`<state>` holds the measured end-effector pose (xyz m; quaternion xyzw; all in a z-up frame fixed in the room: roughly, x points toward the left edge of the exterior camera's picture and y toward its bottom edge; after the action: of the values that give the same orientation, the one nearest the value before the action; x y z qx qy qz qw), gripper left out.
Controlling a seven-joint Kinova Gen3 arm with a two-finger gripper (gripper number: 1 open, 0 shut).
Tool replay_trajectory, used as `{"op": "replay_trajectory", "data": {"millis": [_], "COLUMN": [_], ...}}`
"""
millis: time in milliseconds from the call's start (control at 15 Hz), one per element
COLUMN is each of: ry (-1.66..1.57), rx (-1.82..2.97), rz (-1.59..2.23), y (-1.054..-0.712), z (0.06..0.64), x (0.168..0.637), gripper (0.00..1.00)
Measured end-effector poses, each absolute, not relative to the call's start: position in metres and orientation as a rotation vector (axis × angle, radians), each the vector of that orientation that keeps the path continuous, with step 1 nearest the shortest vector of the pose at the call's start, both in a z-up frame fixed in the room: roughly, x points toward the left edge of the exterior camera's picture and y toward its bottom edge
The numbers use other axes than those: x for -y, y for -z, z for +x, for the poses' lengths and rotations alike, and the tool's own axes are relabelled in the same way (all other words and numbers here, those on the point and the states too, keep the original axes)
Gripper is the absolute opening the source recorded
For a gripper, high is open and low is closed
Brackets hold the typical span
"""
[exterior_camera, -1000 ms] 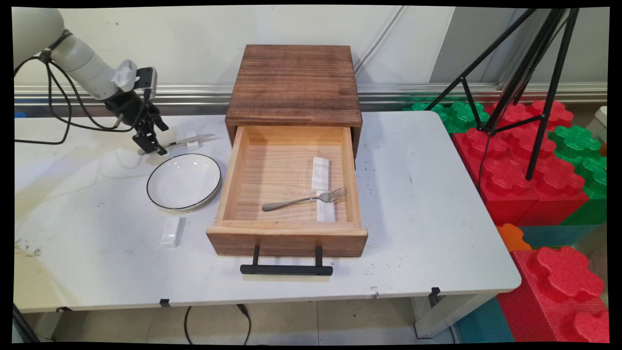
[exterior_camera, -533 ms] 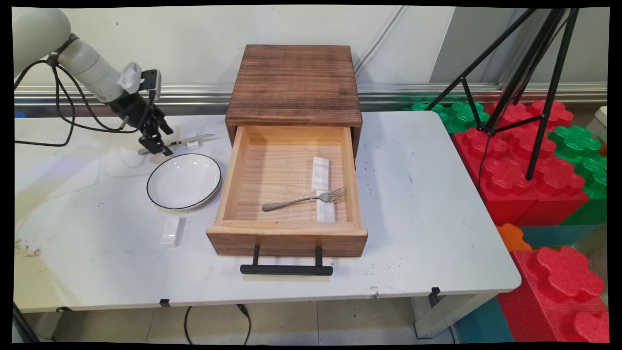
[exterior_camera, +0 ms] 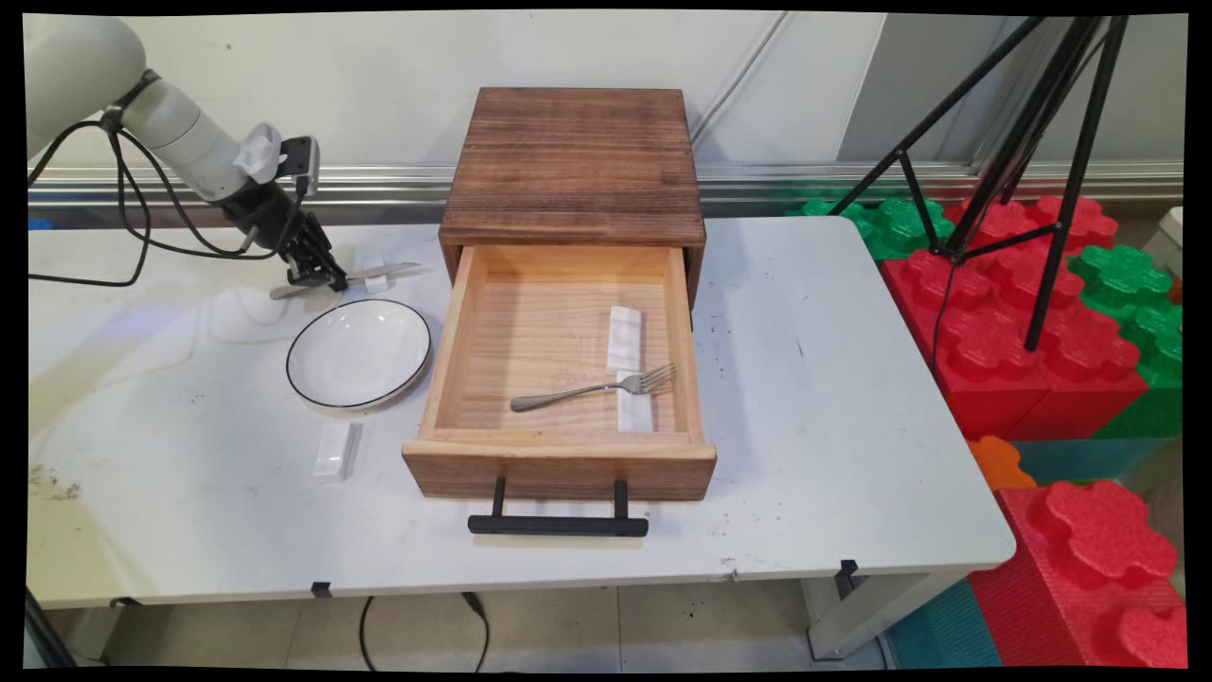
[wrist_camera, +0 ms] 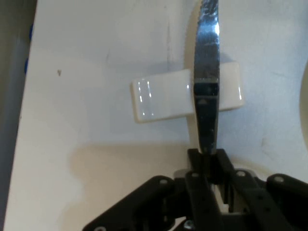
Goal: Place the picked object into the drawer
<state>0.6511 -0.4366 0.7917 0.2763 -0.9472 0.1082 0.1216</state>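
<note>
My gripper (exterior_camera: pixel 325 278) is down at the table's back left, just behind the white plate (exterior_camera: pixel 358 352), shut on the handle of a metal knife (exterior_camera: pixel 386 271). In the hand view the gripper (wrist_camera: pixel 208 159) has its fingers pressed together on the knife (wrist_camera: pixel 207 82), whose blade runs away from the hand. The knife lies across a small white rest (wrist_camera: pixel 159 98), also seen as the white rest (exterior_camera: pixel 375 282) in the main view. The knife's handle end pokes out to the left of the fingers, low over the table.
A wooden cabinet (exterior_camera: pixel 573 161) stands at the back with its drawer (exterior_camera: pixel 559 453) pulled open. In it lie a fork (exterior_camera: pixel 592 388) and two white rests (exterior_camera: pixel 625 336). Another white rest (exterior_camera: pixel 336 450) lies in front of the plate. A tripod (exterior_camera: pixel 1042 142) and foam blocks (exterior_camera: pixel 1023 322) stand right.
The gripper has moved right and a little back along the knife, and its fingers now close on the handle. The knife, plate and drawer stay where they were.
</note>
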Motion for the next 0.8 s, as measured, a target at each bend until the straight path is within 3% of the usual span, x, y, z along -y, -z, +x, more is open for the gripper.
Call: {"op": "replay_trajectory", "data": {"millis": [800], "ry": [-0.334], "rx": [2.756], "rz": [0.793], "y": [-0.806], "z": [0.651], "x": [0.433], "gripper": [0.00]}}
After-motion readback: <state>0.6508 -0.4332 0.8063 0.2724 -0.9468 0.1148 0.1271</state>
